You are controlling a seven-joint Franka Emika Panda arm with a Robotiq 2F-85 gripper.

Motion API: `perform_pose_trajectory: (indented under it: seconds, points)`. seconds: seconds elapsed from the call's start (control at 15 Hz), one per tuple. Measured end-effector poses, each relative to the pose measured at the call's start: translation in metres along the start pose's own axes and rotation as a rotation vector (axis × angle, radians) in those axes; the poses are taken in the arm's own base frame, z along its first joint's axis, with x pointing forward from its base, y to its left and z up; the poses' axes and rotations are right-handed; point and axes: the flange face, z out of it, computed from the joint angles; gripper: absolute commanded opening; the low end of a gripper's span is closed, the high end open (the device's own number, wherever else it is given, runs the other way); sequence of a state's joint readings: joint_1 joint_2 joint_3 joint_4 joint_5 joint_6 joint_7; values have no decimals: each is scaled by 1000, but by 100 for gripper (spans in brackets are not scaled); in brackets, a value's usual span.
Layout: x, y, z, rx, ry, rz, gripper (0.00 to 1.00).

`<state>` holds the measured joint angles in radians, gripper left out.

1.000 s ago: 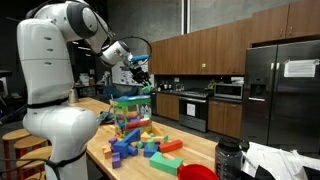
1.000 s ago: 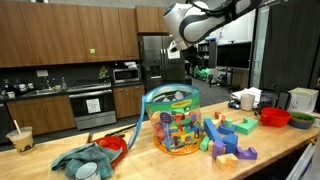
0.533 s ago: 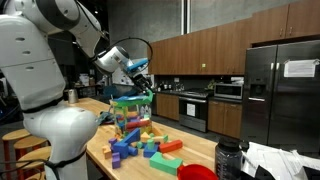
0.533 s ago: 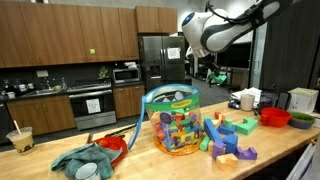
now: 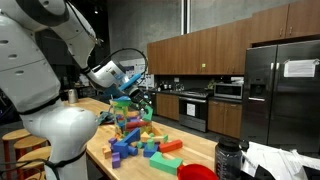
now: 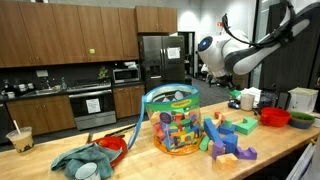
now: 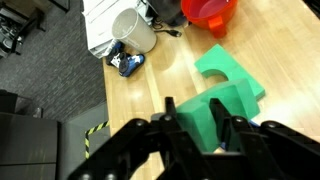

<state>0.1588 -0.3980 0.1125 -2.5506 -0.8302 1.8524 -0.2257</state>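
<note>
Pincer (image 7: 198, 115) clenched on green block (image 7: 228, 78), lower centre of wrist view, block up in the air over wooden surface (image 7: 150, 90), w/ red bowl (image 7: 208, 12) & white cup (image 7: 133, 30) along frame top

- Green block on the table (image 7: 285, 60) below the red bowl (image 7: 208, 12): no open room.
- White mug (image 7: 133, 30) crowds the table edge.
- Block bin (image 6: 172, 122) and loose blocks (image 6: 230, 138) fill the table middle.
- Open air around the held green block (image 7: 230, 90).
</note>
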Motion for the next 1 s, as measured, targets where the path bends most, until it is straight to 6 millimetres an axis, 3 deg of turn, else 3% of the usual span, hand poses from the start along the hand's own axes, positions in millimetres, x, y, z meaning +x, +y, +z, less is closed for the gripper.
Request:
perform_pose_trajectory:
  seconds: [0.47,1.0]
  points:
    - [14,-77,32,5,-13,92,13]
    - [31,-123,24,29,50,134,13]
